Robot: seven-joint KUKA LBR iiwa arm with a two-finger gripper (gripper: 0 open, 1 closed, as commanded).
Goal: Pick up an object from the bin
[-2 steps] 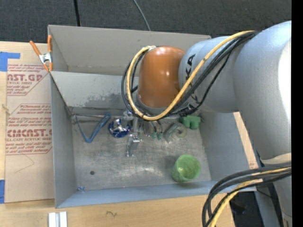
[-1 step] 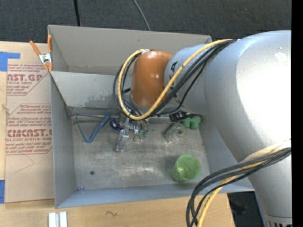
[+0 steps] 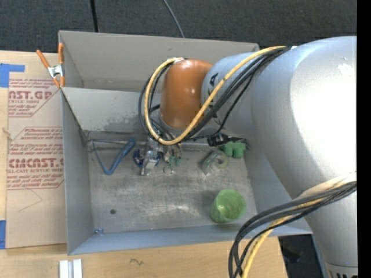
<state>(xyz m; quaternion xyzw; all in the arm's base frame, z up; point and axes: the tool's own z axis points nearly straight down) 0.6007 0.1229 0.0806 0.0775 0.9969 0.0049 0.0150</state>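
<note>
Grey metal, scuffed and mostly bare, forms the floor of the bin (image 3: 145,204), and dark ground is seen beyond its far wall. The gripper (image 3: 155,160) is set low at the back of the floor, close to the foot of the far wall, below the orange wrist cover (image 3: 182,94), around which yellow and black cables (image 3: 152,86) are looped. Whether the gripper is spread or pressed together cannot be told, and nothing is seen pinched in it. A small dark-blue piece (image 3: 141,157) is found right at the gripper's left side; whether it is touched cannot be told. Further left of the gripper, a thin blue bent rod (image 3: 122,157) lies on the floor. To the gripper's right, a pale clear piece (image 3: 212,161) is seen, with a small green block (image 3: 234,149) just beyond it. A round green thing (image 3: 227,206) is placed well apart, right of the gripper and toward the near wall.
</note>
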